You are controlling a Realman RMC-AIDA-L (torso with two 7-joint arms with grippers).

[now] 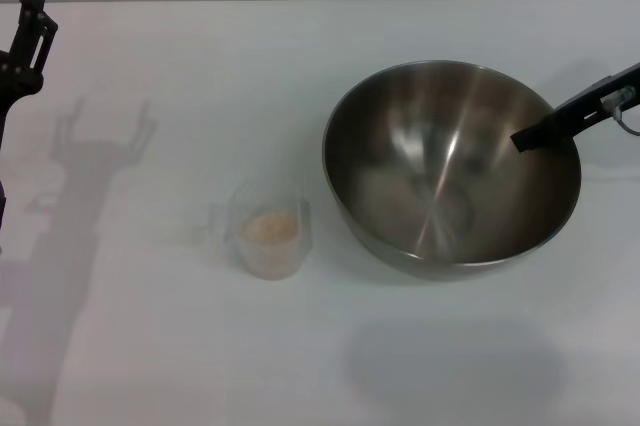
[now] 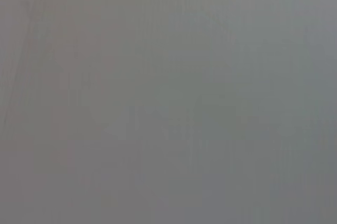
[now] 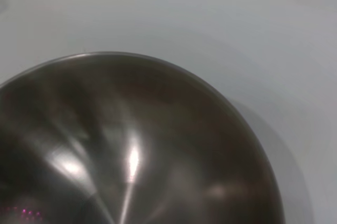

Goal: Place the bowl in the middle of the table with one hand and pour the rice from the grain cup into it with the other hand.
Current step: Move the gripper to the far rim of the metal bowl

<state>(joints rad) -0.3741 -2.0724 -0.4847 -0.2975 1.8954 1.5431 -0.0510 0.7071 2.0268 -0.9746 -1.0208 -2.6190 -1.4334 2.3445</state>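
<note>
Our right gripper (image 1: 530, 134) reaches in from the right side, its dark finger lying over the right rim of the bowl (image 1: 440, 196); we cannot tell whether it clamps the rim or hangs loose there. Only the bowl's shiny inside and the white table (image 3: 200, 19) appear through our right wrist camera. The bowl stands right of the table's middle. Just beside it, on its left and apart from it, the grain cup (image 1: 268, 229) stands upright with the rice (image 1: 270, 228) inside. Our left gripper (image 1: 28, 31) is held up at the far left edge, well apart from the cup; it is open and empty.
</note>
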